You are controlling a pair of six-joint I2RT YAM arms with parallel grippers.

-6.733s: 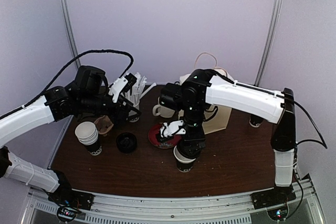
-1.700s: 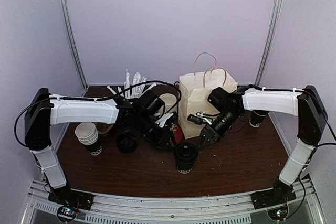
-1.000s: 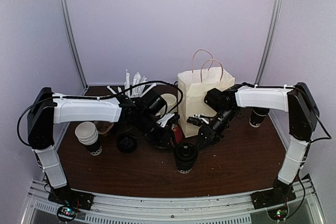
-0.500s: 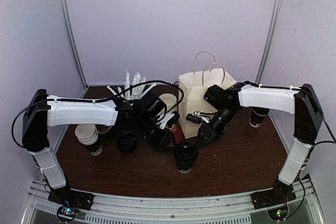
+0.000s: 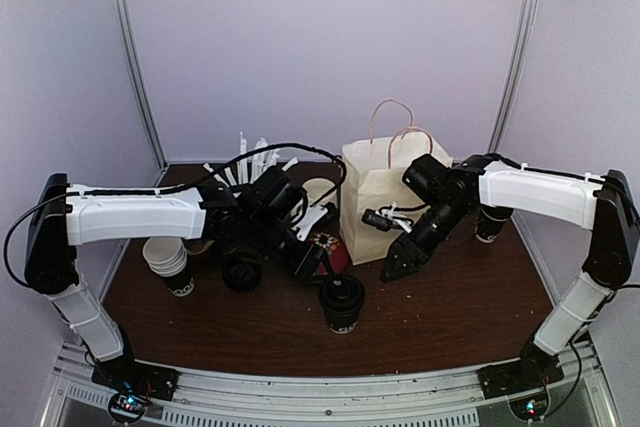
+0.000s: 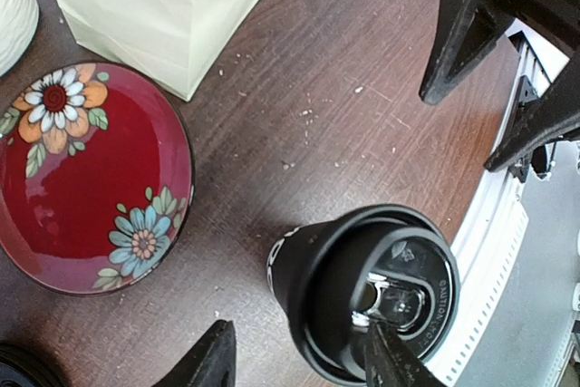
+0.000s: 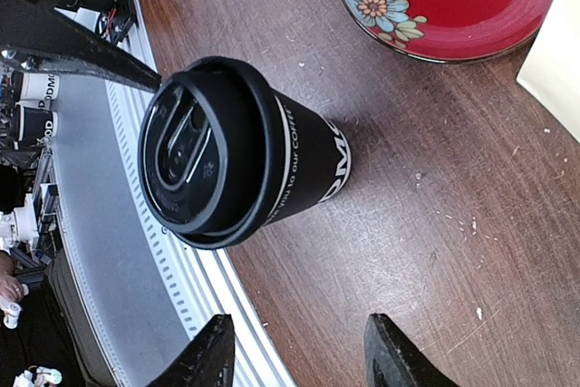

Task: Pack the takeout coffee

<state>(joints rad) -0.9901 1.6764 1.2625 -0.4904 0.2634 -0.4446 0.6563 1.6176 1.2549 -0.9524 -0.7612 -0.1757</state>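
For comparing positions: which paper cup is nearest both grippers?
The lidded cup at front centre; the stack at left and the far-right cup stand farther off.

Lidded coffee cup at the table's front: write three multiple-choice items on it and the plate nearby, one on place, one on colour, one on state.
1. Where does the lidded coffee cup stand relative to the floral plate?
A) on it
B) on the table, nearer its front edge
C) behind it

2. What is the plate's ground colour?
A) white
B) red
C) green

3. What is the cup's state?
A) upright, lid on
B) tipped over
C) upright, lidless

1 B: bare wood surrounds its base.
2 B: red glaze lies around the flowers.
3 A: the black lid caps it.
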